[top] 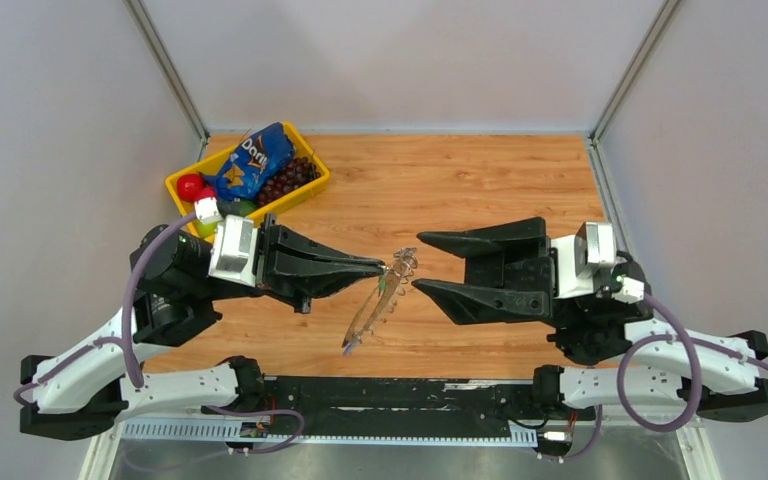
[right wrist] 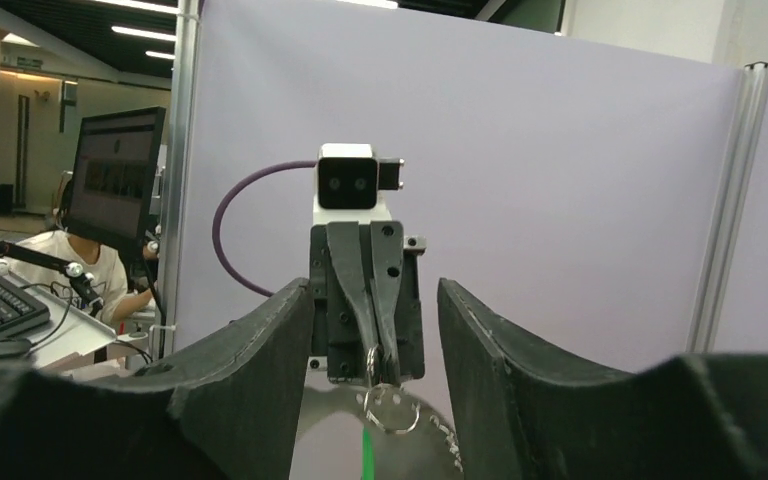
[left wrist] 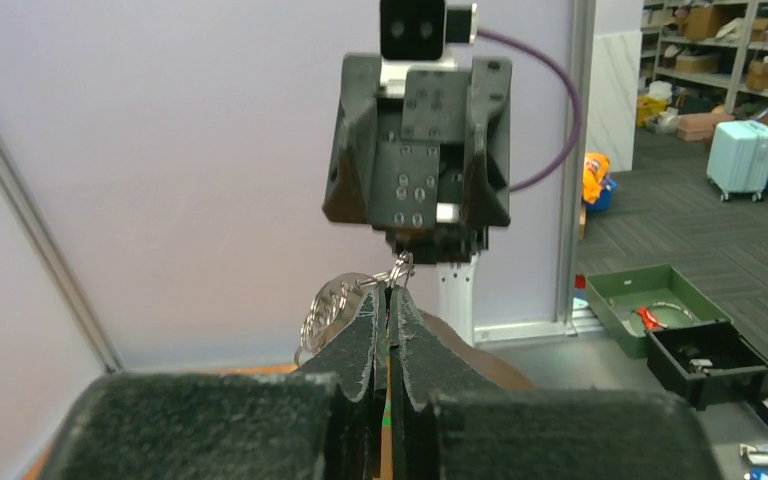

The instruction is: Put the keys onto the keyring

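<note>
Black fingers of the left gripper (top: 384, 268) were pressed fully together, pinching the top of the keyring (top: 368, 312) at their very tips. That one broad, flat grey-brown thing hung slanting down from the pinch towards the near edge of the table (top: 500, 190), above the wood, its jagged fringe along one side. One small wire ring (left wrist: 400, 268) stuck out just past the tips. One green piece showed, right below the pinch and against the flat thing (no keys could be made out, and whether any were threaded on could not be told).

Facing it, the right gripper (top: 416, 261) stood about half open, holding nothing, its two fingertips either side of the small ring, close but seemingly apart from it.

Farther out, at the far left corner, sat one yellow basket (top: 178, 184) holding one blue chip bag (top: 252, 160), one bunch of dark grapes (top: 292, 178) and two red balls (top: 191, 186).
</note>
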Robot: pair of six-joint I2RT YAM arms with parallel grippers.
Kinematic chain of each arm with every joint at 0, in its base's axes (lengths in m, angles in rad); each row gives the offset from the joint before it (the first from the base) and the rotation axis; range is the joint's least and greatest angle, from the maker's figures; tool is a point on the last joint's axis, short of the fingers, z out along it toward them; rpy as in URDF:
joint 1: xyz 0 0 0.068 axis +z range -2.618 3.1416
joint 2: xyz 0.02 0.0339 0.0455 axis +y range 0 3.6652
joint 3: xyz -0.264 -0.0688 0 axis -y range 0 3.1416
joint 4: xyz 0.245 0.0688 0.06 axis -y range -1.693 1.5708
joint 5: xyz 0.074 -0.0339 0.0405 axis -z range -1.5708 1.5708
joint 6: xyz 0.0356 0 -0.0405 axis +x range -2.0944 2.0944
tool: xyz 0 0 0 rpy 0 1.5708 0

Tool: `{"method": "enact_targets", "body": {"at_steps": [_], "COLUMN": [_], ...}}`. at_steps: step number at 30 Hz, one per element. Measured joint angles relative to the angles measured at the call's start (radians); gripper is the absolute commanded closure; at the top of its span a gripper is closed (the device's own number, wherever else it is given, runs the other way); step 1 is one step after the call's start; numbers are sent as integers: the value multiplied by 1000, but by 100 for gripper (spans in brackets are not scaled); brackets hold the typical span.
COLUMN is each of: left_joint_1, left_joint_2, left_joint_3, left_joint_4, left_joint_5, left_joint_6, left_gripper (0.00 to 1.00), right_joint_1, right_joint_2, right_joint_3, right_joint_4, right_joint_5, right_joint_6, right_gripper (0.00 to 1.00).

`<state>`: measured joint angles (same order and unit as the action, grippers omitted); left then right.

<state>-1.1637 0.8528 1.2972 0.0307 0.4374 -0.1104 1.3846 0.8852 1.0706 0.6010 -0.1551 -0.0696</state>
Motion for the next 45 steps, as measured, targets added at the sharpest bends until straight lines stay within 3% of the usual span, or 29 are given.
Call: {"method": "enact_targets", "body": {"at_steps": [7,16,22,37,45], "left_joint_1": [0,0,0,0,0], "left_joint_2": [-19,-28,-8,48,56], "left_joint_3": [25,72,124,150,158], "left_joint_4": [-182,-484,-649,-867,-894], "left_joint_5": [-29,-78,-136,-192,-180], "left_joint_6": [24,62,80,108,136], "left_gripper": [100,100,100,100,100], "right_joint_1": [0,0,0,0,0], "right_joint_2": [-41,-68,-21,121,175], "right_joint_3": [178,238,264,306,325], "right_joint_4": [-401,-831,-1040,-1190,-1196], "right_joint_5": [121,263,275,121,84], "right_joint_6": [-6,9,16,-104,-170], "right_gripper": [40,41,46,46,54]}}
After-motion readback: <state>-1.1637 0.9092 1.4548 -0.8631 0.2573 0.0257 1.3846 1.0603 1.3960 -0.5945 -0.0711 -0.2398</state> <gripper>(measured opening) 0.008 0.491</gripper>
